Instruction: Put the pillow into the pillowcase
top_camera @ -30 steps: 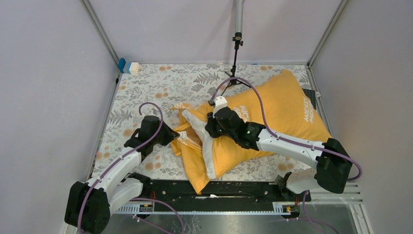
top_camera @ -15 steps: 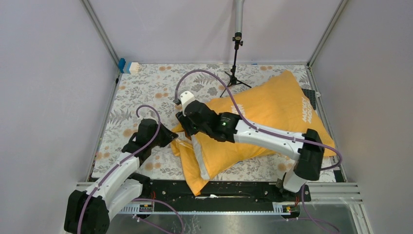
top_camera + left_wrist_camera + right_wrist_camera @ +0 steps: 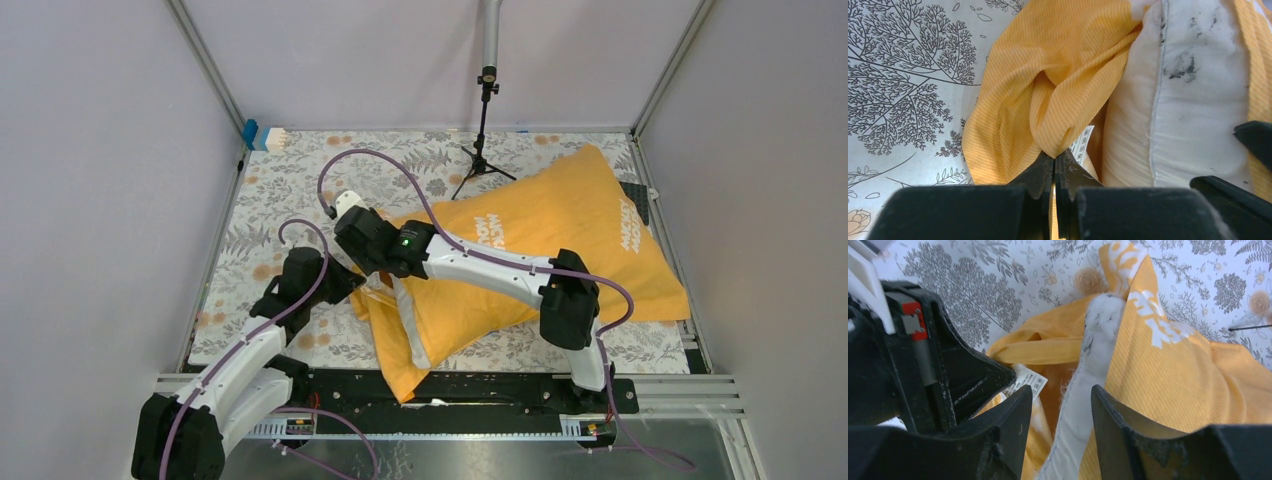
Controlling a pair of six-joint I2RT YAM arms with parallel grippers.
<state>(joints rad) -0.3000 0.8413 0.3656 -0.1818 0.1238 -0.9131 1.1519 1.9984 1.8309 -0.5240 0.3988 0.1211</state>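
The orange-yellow pillowcase lies across the middle and right of the table, plump with the white pillow inside. Only the pillow's white edge shows at the open left end. My left gripper is shut on a fold of the pillowcase's open rim, right beside the pillow's end and a white care label. My right gripper is open just above that opening. In the right wrist view its jaws straddle the pillow's white seam, with orange cloth to the right.
A small black tripod stand stands at the back centre. A blue and white block sits in the back left corner. The floral tablecloth covers the table. Metal frame posts and grey walls close the sides. A black rail runs along the front.
My right arm has swept left across the pillowcase, from its middle to the open end next to the left gripper. The left gripper has held its grip, almost still.
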